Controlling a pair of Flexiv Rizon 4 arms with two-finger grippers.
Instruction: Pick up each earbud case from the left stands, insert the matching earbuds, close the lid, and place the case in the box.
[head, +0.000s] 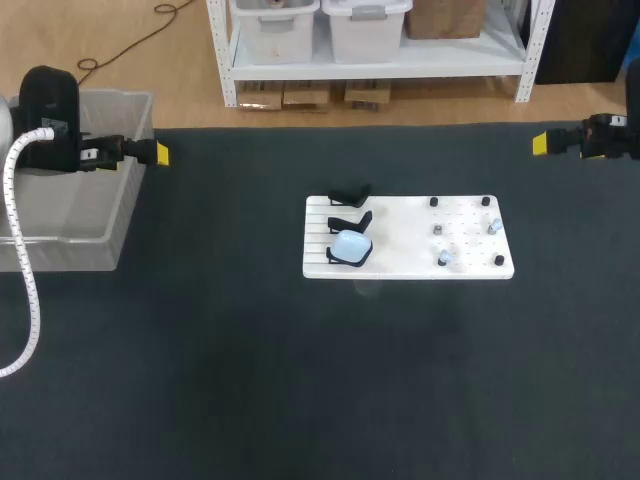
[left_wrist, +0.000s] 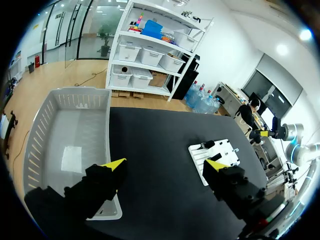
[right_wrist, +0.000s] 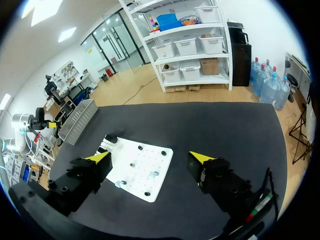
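- Pale blue rounded earbud case (head: 351, 244) on nearest black stand (head: 338, 260), left part of white board (head: 400, 262), table centre.
- Left gripper (head: 160, 153): released, empty, far left by clear plastic box (head: 125, 215).
- Right gripper (head: 540, 143): released, empty, far right.
- Case lies nearer and inward of both, roughly equidistant.

Case: one small rounded case (head: 351, 244), pale blue-white, resting tilted on the lowest stand, just right of frame centre; lid state too small to tell.
Stands: three black stands (head: 350, 220) in a column along the left side of a white board (head: 400, 262), mid-frame.
Earbuds: small pale earbuds (head: 447, 259) scattered on the board's right half.
Box: translucent grey box (head: 128, 200), open-topped, upper left of frame, well apart from the board.
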